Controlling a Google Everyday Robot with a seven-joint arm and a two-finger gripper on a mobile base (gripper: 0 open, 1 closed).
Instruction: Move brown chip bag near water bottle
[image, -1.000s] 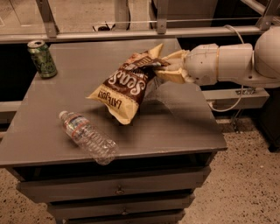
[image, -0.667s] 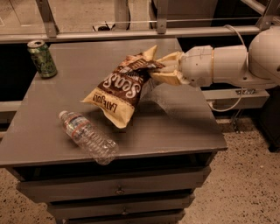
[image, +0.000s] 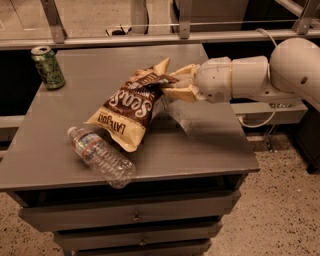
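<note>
the task looks nearly done. the brown chip bag is already close to the water bottle: its lower tan end hangs or rests just beside the bottle's middle, on the side away from the camera. whether that end touches the bottle or the table cannot be told from this view. the bottle lies on its side near the front edge of the table, cap pointing toward the back left. the green can stands well apart at the back left corner and plays no part. what is left, by my reading, is to set the bag down fully and finish letting go of it.

the gripper is over the middle of the table, above and to the right of the bottle. its fingers are opening at the bag's upper end, with the crinkled top still between them, and the bag slants down to the left. the arm reaches in from the right, lying nearly level, with the wrist turned so the gripper points left toward the bag.
</note>
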